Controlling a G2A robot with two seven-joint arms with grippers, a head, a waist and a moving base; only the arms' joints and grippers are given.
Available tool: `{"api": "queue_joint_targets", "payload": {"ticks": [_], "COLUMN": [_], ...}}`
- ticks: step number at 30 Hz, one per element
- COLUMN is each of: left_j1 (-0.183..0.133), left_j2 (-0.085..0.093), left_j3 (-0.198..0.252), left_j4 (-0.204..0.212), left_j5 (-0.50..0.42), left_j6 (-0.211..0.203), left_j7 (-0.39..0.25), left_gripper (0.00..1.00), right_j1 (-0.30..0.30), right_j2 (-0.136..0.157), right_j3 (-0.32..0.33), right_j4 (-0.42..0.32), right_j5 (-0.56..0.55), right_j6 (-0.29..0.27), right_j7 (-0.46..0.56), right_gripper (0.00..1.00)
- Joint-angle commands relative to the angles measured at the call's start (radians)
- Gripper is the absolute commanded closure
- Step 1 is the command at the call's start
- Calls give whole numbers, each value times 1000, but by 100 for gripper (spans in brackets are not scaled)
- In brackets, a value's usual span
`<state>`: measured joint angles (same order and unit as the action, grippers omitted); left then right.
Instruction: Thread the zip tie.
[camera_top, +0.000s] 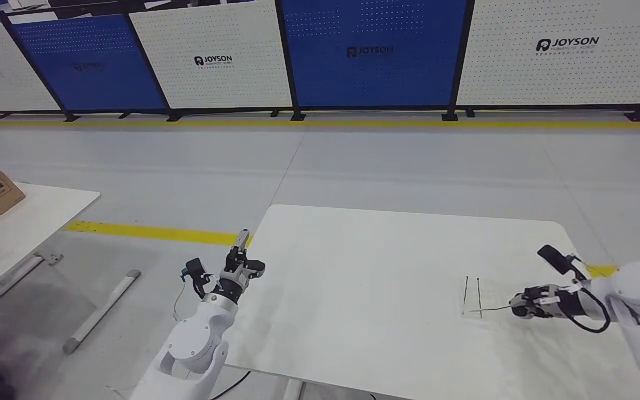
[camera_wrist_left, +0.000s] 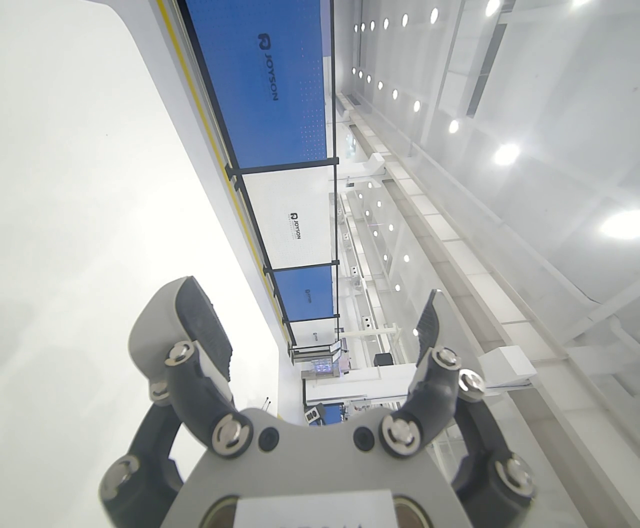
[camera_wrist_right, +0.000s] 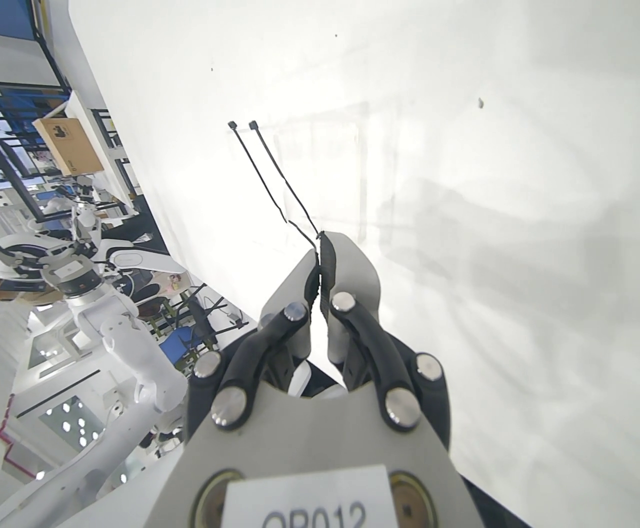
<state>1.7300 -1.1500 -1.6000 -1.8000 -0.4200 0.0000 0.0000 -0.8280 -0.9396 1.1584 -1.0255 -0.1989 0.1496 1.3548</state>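
Observation:
Two thin black zip ties (camera_wrist_right: 272, 170) lie side by side on the white table (camera_top: 380, 300) near its right edge, heads away from my right gripper (camera_wrist_right: 319, 240). In the top view the two zip ties (camera_top: 473, 295) are short dark lines just left of the right gripper (camera_top: 515, 303), and a third tie, held by it, reaches toward them. That gripper is shut, and the third tie runs into its pinched fingertips, low over the tabletop. At the table's left edge, my left gripper (camera_top: 242, 240) is open and holds nothing. In its own view the left gripper (camera_wrist_left: 312, 295) faces along the table toward the far panels.
A faint clear rectangular sheet or tray (camera_wrist_right: 345, 165) lies under the ties. A second white table (camera_top: 40, 215) with a cardboard box (camera_top: 8, 190) stands off to the left. Blue and white panels (camera_top: 370, 50) line the back.

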Motion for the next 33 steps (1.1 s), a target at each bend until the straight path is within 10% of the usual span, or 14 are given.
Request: {"api": "queue_joint_targets", "payload": {"ticks": [1,6,21,28,33], "left_j1": [0,0,0,0,0], "left_j2": [0,0,0,0,0], "left_j3": [0,0,0,0,0], "left_j4": [0,0,0,0,0], "left_j5": [0,0,0,0,0], "left_j6": [0,0,0,0,0], "left_j7": [0,0,0,0,0], "left_gripper": [0,0,0,0,0], "right_j1": [-14,-78,-93,-167,-173], "right_j2": [7,23,22,26,9], "right_j3": [21,110,111,150,79], "right_j4": [-15,-49,-64,-218,-323], "right_j5": [12,133,151,266,303], "right_j6": [-2,-43,-68,-230,-249], "right_j7": [-1,-27,-54,-95,-122], "right_gripper": [100,100,100,100,100]}}
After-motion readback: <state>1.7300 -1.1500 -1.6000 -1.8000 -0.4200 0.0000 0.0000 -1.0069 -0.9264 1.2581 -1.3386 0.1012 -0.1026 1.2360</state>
